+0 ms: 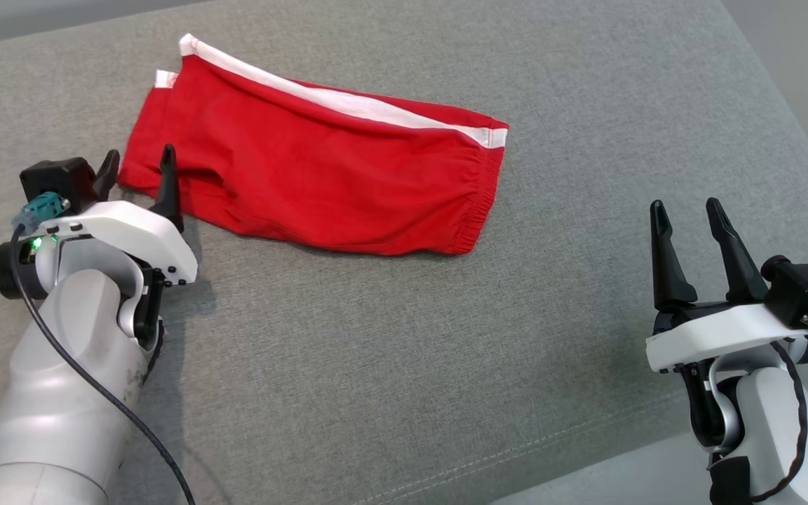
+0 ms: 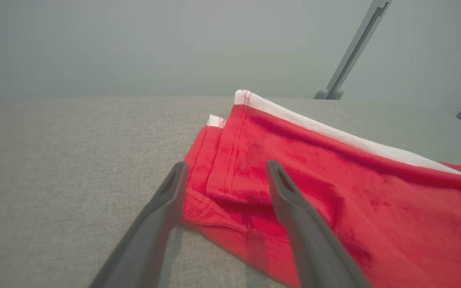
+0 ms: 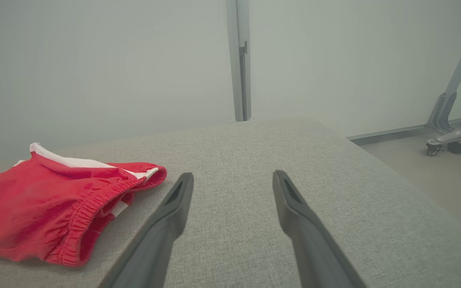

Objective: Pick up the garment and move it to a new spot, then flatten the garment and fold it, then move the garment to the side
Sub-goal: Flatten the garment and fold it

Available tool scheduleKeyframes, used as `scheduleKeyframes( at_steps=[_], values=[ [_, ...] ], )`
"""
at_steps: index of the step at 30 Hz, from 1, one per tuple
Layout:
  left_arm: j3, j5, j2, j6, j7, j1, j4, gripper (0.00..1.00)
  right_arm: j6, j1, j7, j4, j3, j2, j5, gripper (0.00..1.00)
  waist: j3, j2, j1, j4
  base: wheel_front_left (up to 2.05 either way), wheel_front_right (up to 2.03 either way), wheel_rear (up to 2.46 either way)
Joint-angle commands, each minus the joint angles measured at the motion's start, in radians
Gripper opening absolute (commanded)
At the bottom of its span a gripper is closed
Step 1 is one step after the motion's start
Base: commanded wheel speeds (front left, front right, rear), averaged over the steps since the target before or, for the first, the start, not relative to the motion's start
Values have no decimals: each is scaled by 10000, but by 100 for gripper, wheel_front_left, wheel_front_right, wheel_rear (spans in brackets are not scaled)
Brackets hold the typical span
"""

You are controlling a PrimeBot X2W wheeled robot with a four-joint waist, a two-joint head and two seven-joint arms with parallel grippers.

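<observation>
The room is bare: a pale wall (image 3: 94, 60) behind, an upright metal post (image 3: 240, 60) at 12 o'clock in the right wrist view, and a wheeled frame leg (image 3: 450, 120) on the floor at 3 o'clock. In front of it is a broad grey fabric cushion (image 1: 404, 365), finely woven and fairly flat, and everything rests on it.

The red shorts (image 1: 320, 175) lie on the far-left half of the cushion, already doubled leg over leg. In the head view their long axis runs from 10 o'clock to 4 o'clock. A white side stripe (image 1: 348, 102) follows the far edge, the gathered elastic waistband (image 1: 477, 203) is at the 4 o'clock end, and the leg hems (image 2: 218, 160) are at the 10 o'clock end.

The left gripper (image 1: 139, 154) is much the nearer. Its fingers are spread and straddle the near hem corner, with the cloth at 12 to 1 o'clock from it. Whether a tip touches the cloth cannot be told. The right gripper (image 1: 686, 207) is also spread and holds nothing. It hovers well apart from the shorts, with the waistband at about 10 o'clock from it. A grasp at the hems would probably fall to the left arm.
</observation>
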Motion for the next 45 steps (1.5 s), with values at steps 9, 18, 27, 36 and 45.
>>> scheduleKeyframes(
  at_steps=[9, 18, 27, 36, 45],
  values=[
    [368, -3, 532, 644, 172, -1282, 1315, 100, 35, -108, -117, -176, 425, -60, 325, 100, 410, 0, 0, -489, 0, 0, 0],
    [305, -97, 639, 565, 635, -1666, 2049, 100, 35, -187, -117, -144, 530, -60, 458, 100, 576, 0, 0, -665, 0, 0, 0],
    [109, -136, 537, 331, 1098, -1740, 2339, 17, 35, -228, -117, -71, 559, -60, 583, 100, 665, 0, 0, -621, 0, 0, 0],
    [-33, -207, 269, 88, 888, -1583, 2431, 0, 35, -355, -117, -14, 507, -60, 622, 100, 558, 0, 0, -353, 0, 0, 0],
    [271, -653, -153, -220, 108, -764, 2389, 0, 35, -477, -117, 42, 370, -60, 360, 100, -112, 0, 0, 419, 0, 0, 0]
  ],
)
